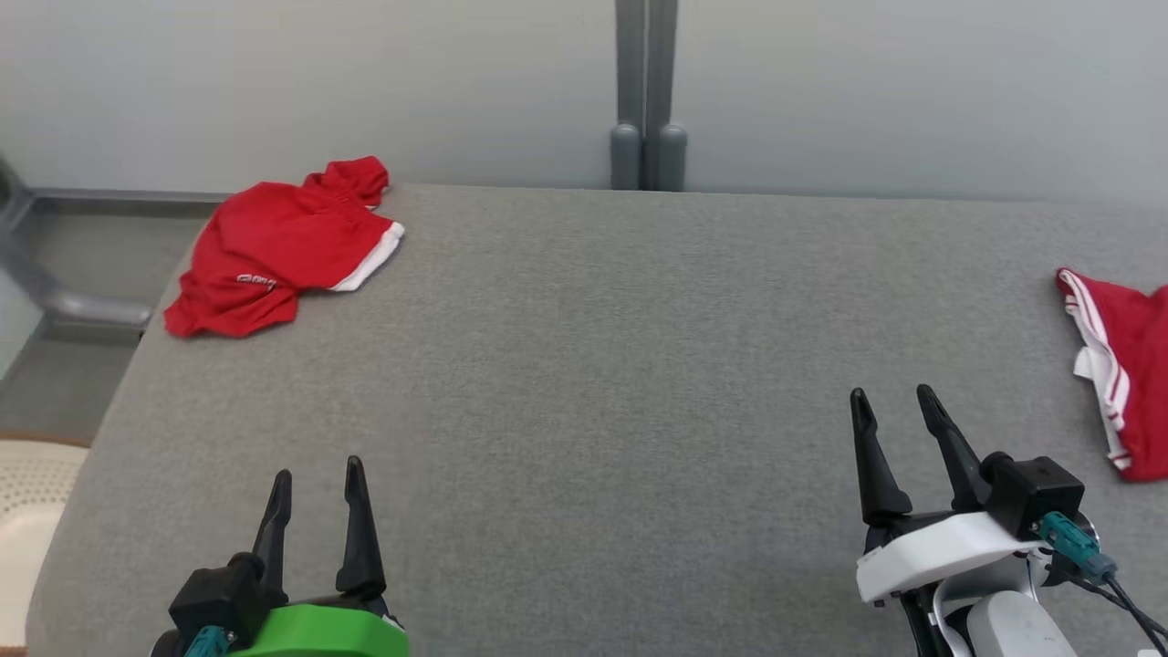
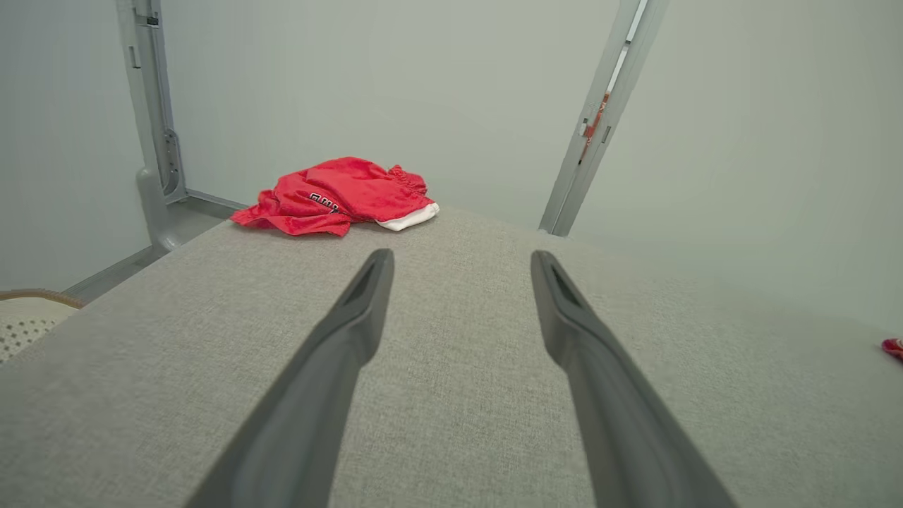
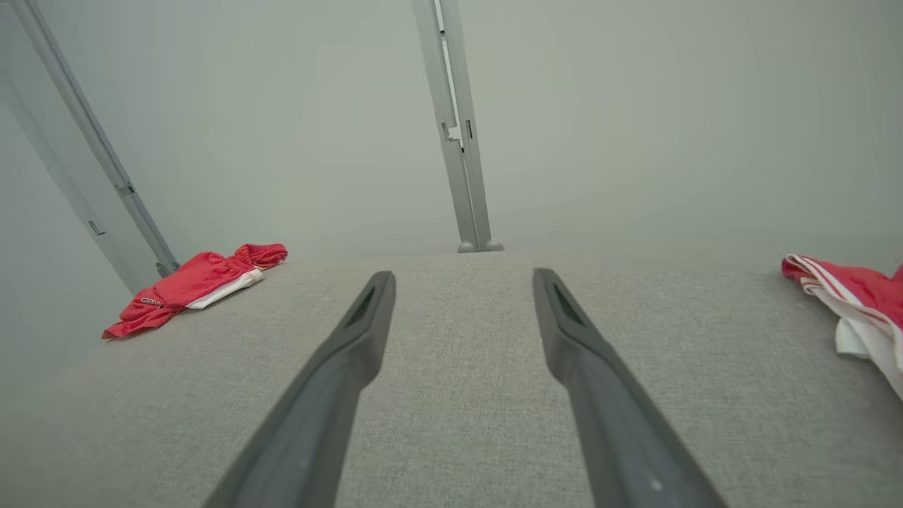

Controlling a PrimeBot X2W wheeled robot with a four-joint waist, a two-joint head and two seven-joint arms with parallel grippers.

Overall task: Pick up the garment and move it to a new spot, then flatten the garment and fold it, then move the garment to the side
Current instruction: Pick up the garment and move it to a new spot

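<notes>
A crumpled red garment (image 1: 283,246) with a white hem lies at the far left corner of the grey fabric table (image 1: 584,365); the left wrist view shows this garment (image 2: 331,197) ahead of the fingers, and the right wrist view shows it (image 3: 190,286) far to the left. A second red garment (image 1: 1127,365) with white stripes lies at the table's right edge, also at the right (image 3: 853,296) of the right wrist view. My left gripper (image 1: 318,467) (image 2: 462,255) is open over the near left of the table, holding nothing. My right gripper (image 1: 892,392) (image 3: 463,274) is open at the near right, left of the striped garment.
A grey post (image 1: 646,91) stands against the pale wall behind the table's far edge. A pale perforated object (image 1: 27,493) sits beyond the table's left edge, low down. A grey frame rail (image 1: 73,306) runs off the far left corner.
</notes>
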